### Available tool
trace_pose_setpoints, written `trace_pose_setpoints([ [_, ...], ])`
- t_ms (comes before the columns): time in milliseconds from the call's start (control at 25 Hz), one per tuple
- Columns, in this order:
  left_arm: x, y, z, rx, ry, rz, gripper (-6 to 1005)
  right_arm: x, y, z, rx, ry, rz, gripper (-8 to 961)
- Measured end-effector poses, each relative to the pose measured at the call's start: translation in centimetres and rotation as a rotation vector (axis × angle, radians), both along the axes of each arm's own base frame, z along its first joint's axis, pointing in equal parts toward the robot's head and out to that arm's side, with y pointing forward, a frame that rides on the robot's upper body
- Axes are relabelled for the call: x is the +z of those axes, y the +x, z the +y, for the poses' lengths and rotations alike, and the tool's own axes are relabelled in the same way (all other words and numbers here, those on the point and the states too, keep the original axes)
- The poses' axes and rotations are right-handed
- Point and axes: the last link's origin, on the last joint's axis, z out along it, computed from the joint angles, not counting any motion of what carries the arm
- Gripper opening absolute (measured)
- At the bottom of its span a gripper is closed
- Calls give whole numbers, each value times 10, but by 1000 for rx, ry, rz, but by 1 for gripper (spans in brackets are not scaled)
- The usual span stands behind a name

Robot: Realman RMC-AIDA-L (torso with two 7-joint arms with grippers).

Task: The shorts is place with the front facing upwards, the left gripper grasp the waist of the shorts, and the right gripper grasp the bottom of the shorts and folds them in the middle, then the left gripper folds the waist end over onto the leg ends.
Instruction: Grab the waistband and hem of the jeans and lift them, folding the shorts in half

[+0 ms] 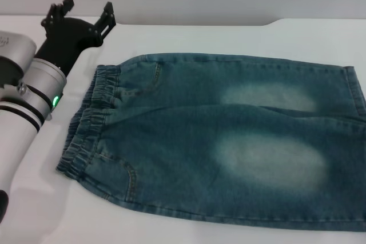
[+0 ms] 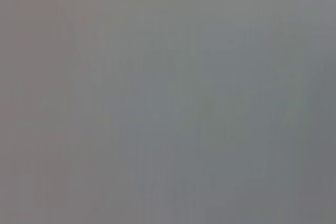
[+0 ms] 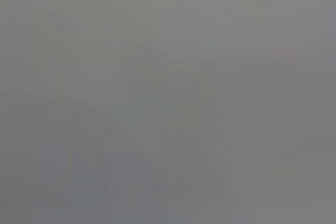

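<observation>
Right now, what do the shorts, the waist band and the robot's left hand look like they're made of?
The shorts: blue-green denim, matte, with pale faded thigh patches and stitched seams. The waist: the same denim gathered into puckers, probably over elastic. The left hand, open above the table beyond the waist: black and matte, plastic or coated metal; the look leaves that open. The right hand is out of view.

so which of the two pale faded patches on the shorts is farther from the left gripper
The larger patch on the near leg. The smaller one lies on the far leg, closer to the left gripper, which hangs open beyond the waist corner.
</observation>
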Motion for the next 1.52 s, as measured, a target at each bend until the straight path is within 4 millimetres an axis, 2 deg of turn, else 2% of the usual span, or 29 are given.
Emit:
trace_pose_setpoints([
  [200,14,18,9,23,-16,23,847,11,1,27,-79,-91,-20,599],
  [280,23,27,15,55,-45,45,847,18,-5,40,-112,-119,-20,599],
  [480,40,49,23,130,-123,90,847,56,-22,67,-222,-194,-42,599],
  [600,47,58,26,179,-180,143,847,81,-32,76,-252,-250,-25,599],
  [720,57,69,26,220,-239,183,846,100,-43,75,-240,-283,-7,599],
  [880,70,77,26,271,-299,200,846,115,-43,73,-271,-358,-8,599],
  [1080,81,83,24,358,-399,231,847,114,-45,75,-376,-486,-30,598],
  [1320,83,87,23,456,-474,335,847,112,-55,67,-513,-608,-119,598],
  [1520,82,90,19,529,-530,404,846,120,-68,54,-602,-653,-215,598],
])
